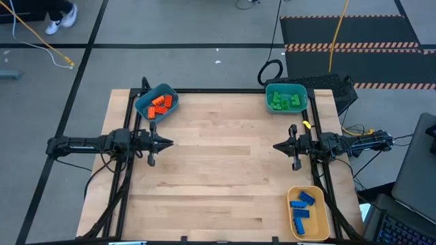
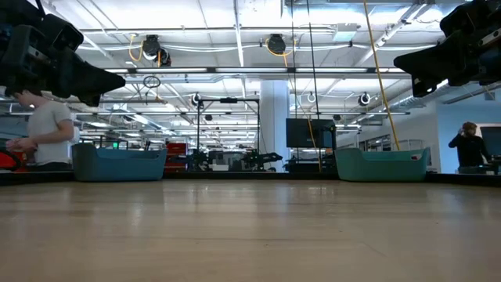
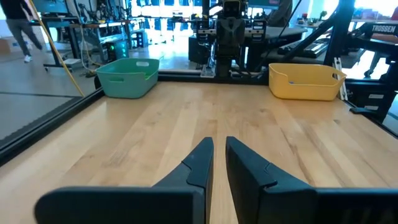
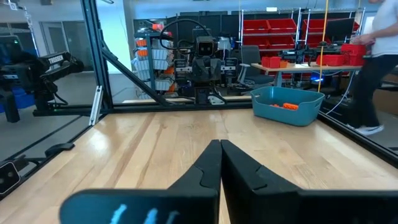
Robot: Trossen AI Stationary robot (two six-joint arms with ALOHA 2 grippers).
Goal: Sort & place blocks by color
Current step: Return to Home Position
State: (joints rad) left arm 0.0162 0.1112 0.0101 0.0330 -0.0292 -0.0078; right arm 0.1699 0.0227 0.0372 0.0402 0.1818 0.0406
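Observation:
Orange blocks (image 1: 160, 104) lie in a blue bin (image 1: 144, 107) at the table's far left. Green blocks (image 1: 285, 101) lie in a teal bin (image 1: 286, 86) at the far right. Blue blocks (image 1: 302, 206) lie in a yellow bin (image 1: 320, 228) at the near right. My left gripper (image 1: 170, 143) (image 3: 219, 146) hovers over the table's left side, pointing right, fingers together but for a narrow slit. My right gripper (image 1: 275, 146) (image 4: 221, 144) hovers over the right side, pointing left, shut. Both are raised off the wood and hold nothing.
Bare wood spans the middle of the table (image 1: 218, 170) between the two grippers. A black frame rail (image 1: 204, 90) runs along the far edge. People stand in the room beyond the table (image 2: 47, 129), (image 2: 470, 145). A laptop (image 1: 409, 228) sits off the near right corner.

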